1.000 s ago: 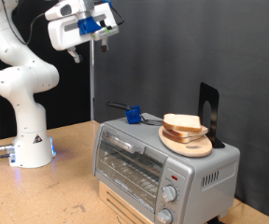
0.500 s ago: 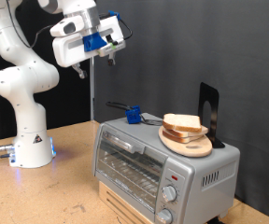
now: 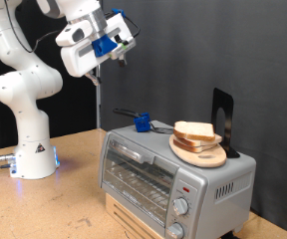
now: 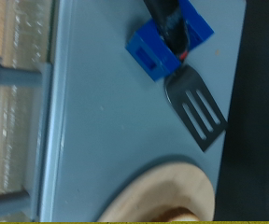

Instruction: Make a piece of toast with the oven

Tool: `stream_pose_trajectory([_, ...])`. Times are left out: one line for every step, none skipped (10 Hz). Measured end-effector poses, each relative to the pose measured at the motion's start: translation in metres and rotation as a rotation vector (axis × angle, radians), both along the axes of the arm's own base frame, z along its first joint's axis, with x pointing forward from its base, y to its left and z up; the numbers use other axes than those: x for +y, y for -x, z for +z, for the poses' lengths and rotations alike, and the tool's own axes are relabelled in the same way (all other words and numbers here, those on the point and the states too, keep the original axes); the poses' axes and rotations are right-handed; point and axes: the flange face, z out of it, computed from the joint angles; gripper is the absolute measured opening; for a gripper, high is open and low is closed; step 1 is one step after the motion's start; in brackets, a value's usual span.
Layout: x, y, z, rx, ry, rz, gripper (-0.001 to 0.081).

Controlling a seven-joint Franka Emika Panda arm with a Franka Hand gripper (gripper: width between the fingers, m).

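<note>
The slices of toast point(image 3: 195, 130) lie on a round wooden plate point(image 3: 201, 154) on top of the silver oven point(image 3: 153, 174), whose glass door is closed. My gripper point(image 3: 122, 52) hangs high in the air, towards the exterior view's left of the oven, touching nothing. Its fingers do not show in the wrist view. That view looks down on the oven's top point(image 4: 106, 103), the plate's rim point(image 4: 167, 191) and a sliver of the toast point(image 4: 176, 217).
A blue block point(image 3: 142, 123) holding a black spatula point(image 4: 198, 107) sits at the back of the oven's top. A black stand point(image 3: 221, 119) rises behind the plate. Two knobs point(image 3: 181, 206) are on the oven's front. The arm's base point(image 3: 32, 149) stands on the wooden table at the exterior view's left.
The arm has swung the hand downward and a little to the exterior view's right, tilting it towards the oven. The toast, plate and oven have not moved.
</note>
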Motion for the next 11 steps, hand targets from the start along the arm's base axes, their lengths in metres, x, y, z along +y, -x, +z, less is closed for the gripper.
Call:
stream_pose_trajectory([-0.004,-0.005,-0.009,-0.007,-0.006,-0.002,0.0682])
stream_pose_trajectory([-0.008,-0.01,-0.019,-0.016,-0.001,-0.019,0.0682])
stream_pose_trajectory([-0.013,-0.013,-0.031,-0.016,0.008,-0.027,0.0682])
stream_pose_trajectory([-0.019,-0.015,-0.042,-0.012,0.017,-0.028,0.0682])
stream_pose_trajectory([-0.025,-0.017,-0.054,-0.013,0.023,-0.025,0.0682])
stream_pose_trajectory([-0.032,-0.018,-0.064,-0.011,0.025,-0.024,0.0682])
stream_pose_trajectory([-0.038,-0.019,-0.07,-0.011,0.026,-0.027,0.0682])
stream_pose_trajectory([-0.044,-0.02,-0.073,-0.013,0.022,-0.033,0.0682])
stream_pose_trajectory([-0.049,-0.021,-0.075,-0.016,0.014,-0.043,0.0682])
stream_pose_trajectory([-0.052,-0.022,-0.075,-0.018,0.009,-0.048,0.0682])
stream_pose_trajectory([-0.052,-0.021,-0.075,-0.017,0.009,-0.048,0.0682])
